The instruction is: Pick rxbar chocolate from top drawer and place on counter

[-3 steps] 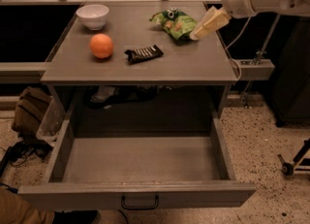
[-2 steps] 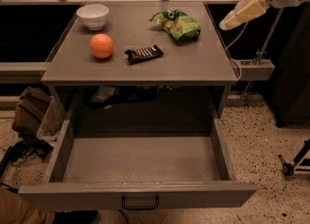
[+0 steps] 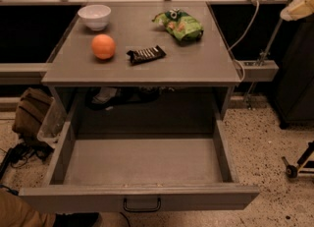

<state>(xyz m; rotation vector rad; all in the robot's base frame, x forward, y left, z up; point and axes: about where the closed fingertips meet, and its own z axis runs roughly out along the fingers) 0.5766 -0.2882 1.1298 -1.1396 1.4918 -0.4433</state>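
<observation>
The rxbar chocolate (image 3: 146, 54), a small black-wrapped bar, lies flat on the counter (image 3: 206, 59) near its middle, right of the orange (image 3: 103, 46). The top drawer (image 3: 142, 161) is pulled fully open and shows only its bare grey floor; its dark handle (image 3: 142, 205) is at the front. My gripper (image 3: 299, 8) is at the far right edge of the view, high up and well to the right of the counter, away from the bar. Only its pale tip shows.
A white bowl (image 3: 94, 16) stands at the counter's back left. A green snack bag (image 3: 180, 24) lies at the back right. A cable and a metal stand (image 3: 265, 49) are right of the cabinet. A brown bag (image 3: 30, 115) sits on the floor at left.
My gripper has drawn away to the right and up, from over the counter's right edge near the green bag to the view's right edge. The bar stays on the counter.
</observation>
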